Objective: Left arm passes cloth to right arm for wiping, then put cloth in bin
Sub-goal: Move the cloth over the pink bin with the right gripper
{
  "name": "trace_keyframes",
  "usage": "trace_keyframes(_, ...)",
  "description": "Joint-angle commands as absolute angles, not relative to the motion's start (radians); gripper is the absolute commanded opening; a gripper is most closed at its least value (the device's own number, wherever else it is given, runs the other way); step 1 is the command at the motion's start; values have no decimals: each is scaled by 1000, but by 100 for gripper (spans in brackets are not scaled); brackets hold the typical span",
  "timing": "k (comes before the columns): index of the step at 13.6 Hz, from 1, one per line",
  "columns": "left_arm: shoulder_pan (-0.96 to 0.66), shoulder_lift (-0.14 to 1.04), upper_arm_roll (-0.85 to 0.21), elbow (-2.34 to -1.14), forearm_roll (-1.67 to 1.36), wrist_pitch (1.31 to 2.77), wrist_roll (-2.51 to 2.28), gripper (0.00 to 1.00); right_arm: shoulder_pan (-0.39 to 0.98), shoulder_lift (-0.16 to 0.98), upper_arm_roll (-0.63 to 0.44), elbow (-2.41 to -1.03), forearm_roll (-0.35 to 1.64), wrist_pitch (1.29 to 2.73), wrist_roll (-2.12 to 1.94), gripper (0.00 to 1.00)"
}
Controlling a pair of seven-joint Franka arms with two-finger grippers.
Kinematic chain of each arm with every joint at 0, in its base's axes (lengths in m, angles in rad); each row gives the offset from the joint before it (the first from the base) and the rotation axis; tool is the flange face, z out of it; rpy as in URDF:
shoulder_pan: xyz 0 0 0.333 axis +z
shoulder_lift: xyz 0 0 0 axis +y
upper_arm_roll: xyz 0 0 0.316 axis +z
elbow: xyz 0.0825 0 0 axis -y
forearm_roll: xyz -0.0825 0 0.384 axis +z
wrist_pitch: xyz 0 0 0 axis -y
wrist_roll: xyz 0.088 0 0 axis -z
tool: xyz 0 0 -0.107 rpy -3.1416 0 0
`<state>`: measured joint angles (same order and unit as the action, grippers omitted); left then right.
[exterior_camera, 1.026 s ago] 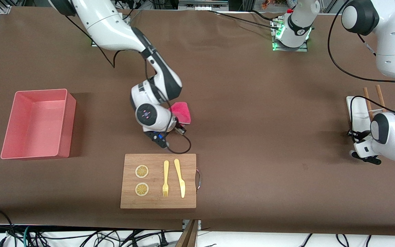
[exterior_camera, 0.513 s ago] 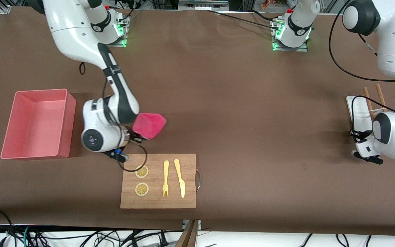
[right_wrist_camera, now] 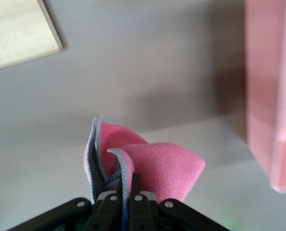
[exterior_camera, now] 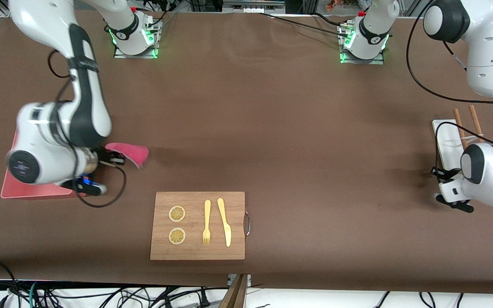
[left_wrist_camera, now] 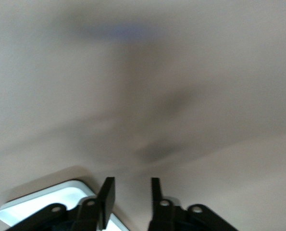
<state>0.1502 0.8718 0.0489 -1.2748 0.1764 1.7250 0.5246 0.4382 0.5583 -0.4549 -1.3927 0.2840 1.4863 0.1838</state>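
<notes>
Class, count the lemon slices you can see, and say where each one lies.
2, both on the wooden board: one lemon slice farther from the front camera, the other lemon slice nearer. None appears hidden.

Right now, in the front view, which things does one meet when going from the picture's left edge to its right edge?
bin → cloth, held in the right gripper → wooden board with lemon slices, fork, knife → left gripper → white tray with two wooden sticks.
</notes>
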Motion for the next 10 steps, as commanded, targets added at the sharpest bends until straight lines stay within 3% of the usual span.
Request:
trace_keyframes(1, 81, 867, 45, -1107, 181, 1515, 529, 100, 446, 511, -563, -1411, 240, 1378, 13, 0)
trace_keyframes(3, 51, 807, 32, -1037, 125, 1433, 522, 100, 446, 508, -645, -1411, 183, 1356, -145, 0)
trace_keyframes(5, -35, 679, 35, -1048, 92, 1416, 390, 100, 440, 512, -715, -1417, 155, 1351, -268, 0)
trace_keyframes(10, -222, 297, 38, -1153, 84, 1183, 85, 100, 339, 575, -732, -1424, 101, 1423, -472, 0)
